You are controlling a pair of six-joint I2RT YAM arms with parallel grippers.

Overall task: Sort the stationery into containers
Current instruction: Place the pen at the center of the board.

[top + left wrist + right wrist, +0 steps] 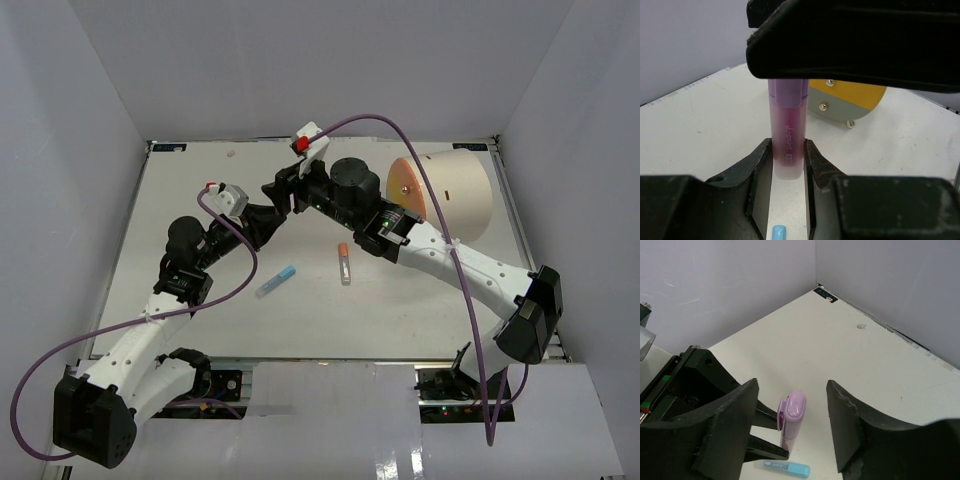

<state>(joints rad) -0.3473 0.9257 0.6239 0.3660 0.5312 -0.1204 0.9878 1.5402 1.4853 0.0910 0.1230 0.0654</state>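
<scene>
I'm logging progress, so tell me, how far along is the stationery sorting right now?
Done: nothing visibly sorted; no pen shows at the orange-faced cream cylindrical drum. In hand: the left gripper clamps a purple plastic marker, the right gripper open around its cap. Left: a light-blue plastic pen and an orange-capped clear pen on the table.

Both arms reach in to the left of the drum (460, 200), their hands meeting there. The left hand (788, 155) is clamped on a purple marker (788, 135). The right hand (792, 390) has its fingers spread wide either side of the marker's cap, not touching it.
</scene>
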